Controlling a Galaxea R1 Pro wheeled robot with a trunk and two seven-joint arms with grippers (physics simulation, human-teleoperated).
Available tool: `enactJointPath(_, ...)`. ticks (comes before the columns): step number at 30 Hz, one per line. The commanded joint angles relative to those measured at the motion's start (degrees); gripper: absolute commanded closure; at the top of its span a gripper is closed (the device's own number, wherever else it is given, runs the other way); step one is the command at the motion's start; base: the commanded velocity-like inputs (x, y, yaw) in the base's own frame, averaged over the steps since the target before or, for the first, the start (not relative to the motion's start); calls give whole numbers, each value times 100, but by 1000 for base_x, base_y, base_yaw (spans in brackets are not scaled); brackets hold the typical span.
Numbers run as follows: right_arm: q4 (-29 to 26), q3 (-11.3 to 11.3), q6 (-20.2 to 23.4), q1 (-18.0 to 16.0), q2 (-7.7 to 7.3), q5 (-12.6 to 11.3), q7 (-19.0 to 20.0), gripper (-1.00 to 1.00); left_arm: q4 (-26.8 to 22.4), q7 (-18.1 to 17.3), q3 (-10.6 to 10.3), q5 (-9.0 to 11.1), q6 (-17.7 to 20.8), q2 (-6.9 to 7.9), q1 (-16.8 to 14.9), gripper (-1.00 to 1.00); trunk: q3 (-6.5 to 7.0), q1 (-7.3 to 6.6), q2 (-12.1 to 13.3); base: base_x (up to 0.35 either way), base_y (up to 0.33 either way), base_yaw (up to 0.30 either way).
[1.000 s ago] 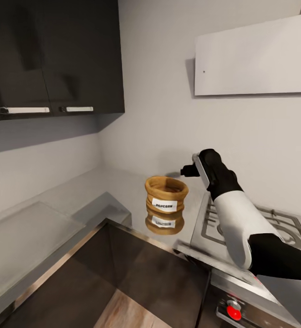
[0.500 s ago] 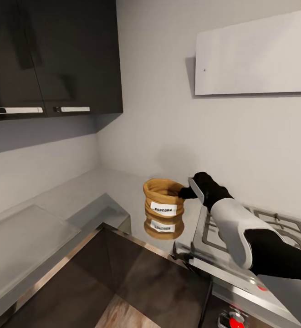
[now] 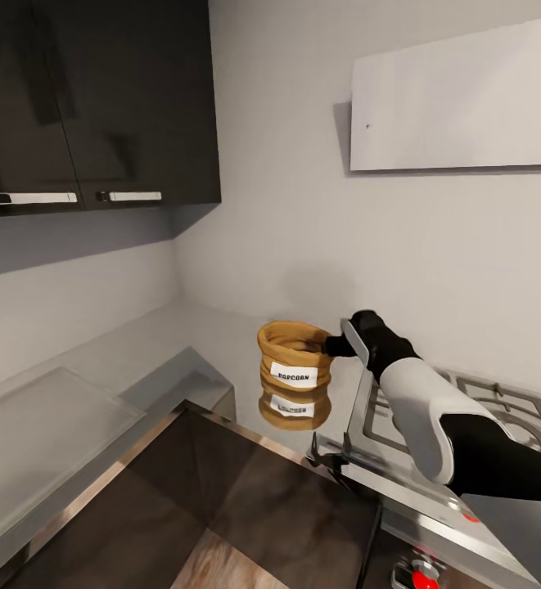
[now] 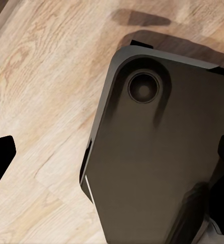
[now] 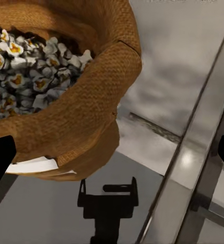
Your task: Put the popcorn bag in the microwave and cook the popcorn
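Nearest in head view: dark cabinet fronts under the steel tabletop (image 3: 74,442), and a stove (image 3: 466,409) w/ red knob at the robot's right. Right arm reaches fwd over the stove's left edge; right pincer (image 3: 333,347) sits at the rolled rim of the popcorn bag (image 3: 295,360), on the stove side. Bag stands upright on the tabletop just beside the stove, label facing the robot, its reflection showing in the steel below. Right wrist view looks along the fingers: dark fingertips (image 5: 1,160) sit wide apart at the frame's edges, so the pincer reads as spread and holding nothing yet; whether a finger touches the rim, can't tell. Bag holds a heap of popcorn (image 5: 25,66), whitish w/ orange centres. Left wrist view looks at wood floor (image 4: 40,101) and the robot's dark base (image 4: 152,168); left pincer's opening can't be judged. Farther back: black wall cupboards, pale wall, white hood panel. Progress, my read: early, approach about done; grasp, carry, microwave loading, heating all left.
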Motion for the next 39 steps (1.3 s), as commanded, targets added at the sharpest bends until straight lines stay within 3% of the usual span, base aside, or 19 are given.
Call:
enactJointPath(1,-40,-36,56,-1,1,33,-6,-100,-12,9,6,14,-8,-1,2,-100,-7,1,-5,0,0,0)
enactJointPath(17,-554,-47,430,4,-53,-39,-17,-100,-15,-7,3,1,-1,-1,1,-100,-7,1,-5,44,0,0)
enactJointPath(18,-1337,-47,426,4,-54,-39,-16,-100,-16,-4,5,-1,-2,-1,1,-100,-7,1,-5,43,0,0)
enactJointPath(39,-1180,-47,374,4,-27,-83,3,-100,-16,-44,6,5,-2,-1,1,-100,-7,1,-5,35,0,0)
